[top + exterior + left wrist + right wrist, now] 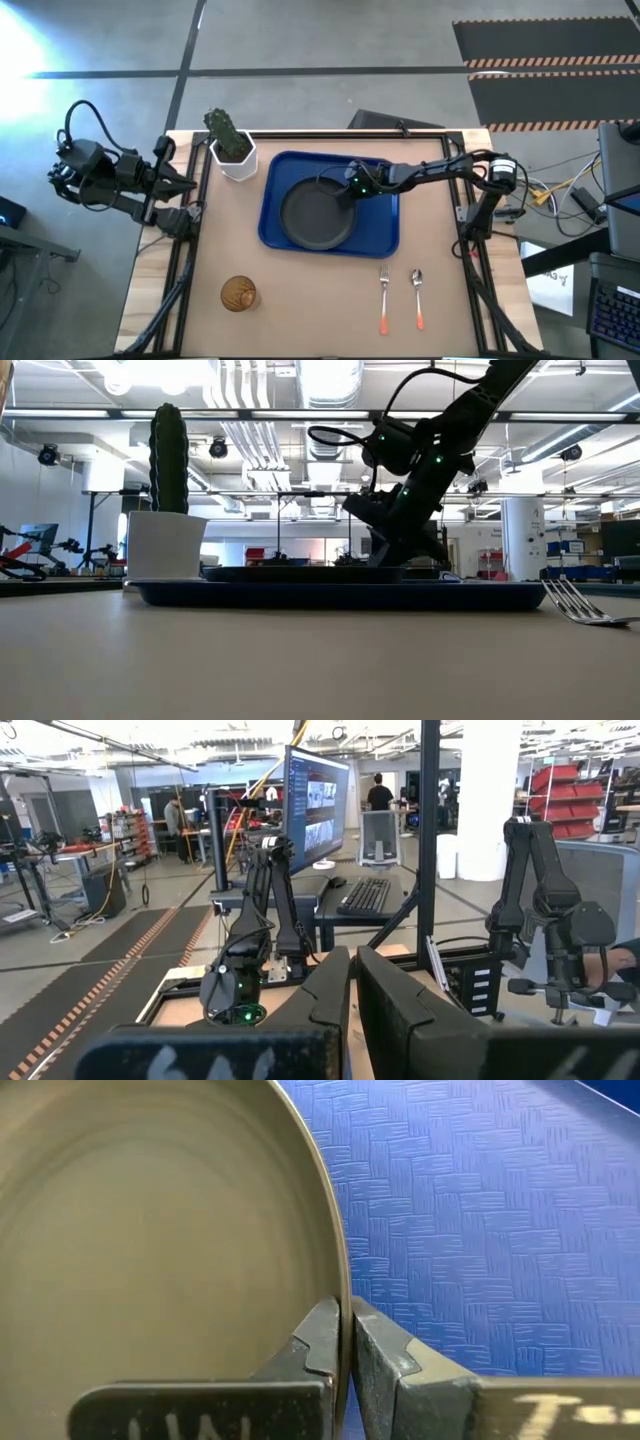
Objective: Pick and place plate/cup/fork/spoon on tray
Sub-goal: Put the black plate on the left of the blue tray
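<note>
Right wrist view shows the right gripper (343, 1342) clenched on the rim of the plate (150, 1230), which lies in the tray (480, 1210) (opening carelessly could drag the plate askew).

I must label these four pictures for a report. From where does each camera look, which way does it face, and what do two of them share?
High view: above the table, looking straight down on both arms, the tray, the cup, the fork and the spoon.
Low view: at table-top height, looking level across; one arm comes down from above.
Left wrist view: on the left arm at the table's left edge, facing across to the right arm; left gripper fingers shut.
Right wrist view: close over the tray; right gripper fingers pinch the plate rim.
Shared: high and right wrist views both show the plate on the tray.
</note>
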Tool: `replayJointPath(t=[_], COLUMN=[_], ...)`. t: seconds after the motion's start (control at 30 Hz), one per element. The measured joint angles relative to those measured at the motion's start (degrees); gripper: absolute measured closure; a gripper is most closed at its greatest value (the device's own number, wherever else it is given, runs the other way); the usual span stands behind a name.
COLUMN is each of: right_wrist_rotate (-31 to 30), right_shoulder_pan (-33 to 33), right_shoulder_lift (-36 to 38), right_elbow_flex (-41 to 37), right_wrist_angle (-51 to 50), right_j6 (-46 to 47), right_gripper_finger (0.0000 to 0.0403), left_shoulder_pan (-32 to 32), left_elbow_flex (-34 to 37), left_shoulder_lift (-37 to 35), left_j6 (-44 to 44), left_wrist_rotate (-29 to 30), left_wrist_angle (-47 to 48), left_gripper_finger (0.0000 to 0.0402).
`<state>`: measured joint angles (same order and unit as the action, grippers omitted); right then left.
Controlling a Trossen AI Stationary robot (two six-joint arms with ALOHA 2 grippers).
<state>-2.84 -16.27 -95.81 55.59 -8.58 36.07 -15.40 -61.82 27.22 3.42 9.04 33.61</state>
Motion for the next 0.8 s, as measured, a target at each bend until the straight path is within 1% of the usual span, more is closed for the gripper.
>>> replayJointPath(t=[0.23, 0.33, 0.43, 0.67, 0.8], right_wrist_rotate=[0.9, 1.4, 1.9, 1.9, 1.5], right_shoulder_pan=[0.1, 0.1, 0.2, 0.2, 0.2], right_shoulder_lift=[0.0, 0.0, 0.0, 0.0, 0.0], right_elbow_flex=[0.0, 0.1, 1.3, 5.8, 8.1], right_wrist_angle=[0.1, 0.2, 0.2, -0.6, -6.5], right_j6=[-0.9, -1.3, -2.2, -5.2, -6.8], right_gripper_finger=[0.0394, 0.0387, 0.0367, 0.0306, 0.0284], left_shoulder_pan=[0.0, 0.0, 0.0, 0.0, 0.0], left_elbow_flex=[0.0, 0.0, 0.0, 0.0, 0.0], left_shoulder_lift=[0.0, 0.0, 0.0, 0.0, 0.0], left_j6=[0.0, 0.0, 0.0, 0.0, 0.0], left_wrist_rotate=[0.0, 0.0, 0.0, 0.0, 0.0], left_wrist_angle=[0.0, 0.0, 0.0, 0.0, 0.0], left_gripper_finger=[0.0395, 0.0395, 0.0395, 0.0395, 0.0395])
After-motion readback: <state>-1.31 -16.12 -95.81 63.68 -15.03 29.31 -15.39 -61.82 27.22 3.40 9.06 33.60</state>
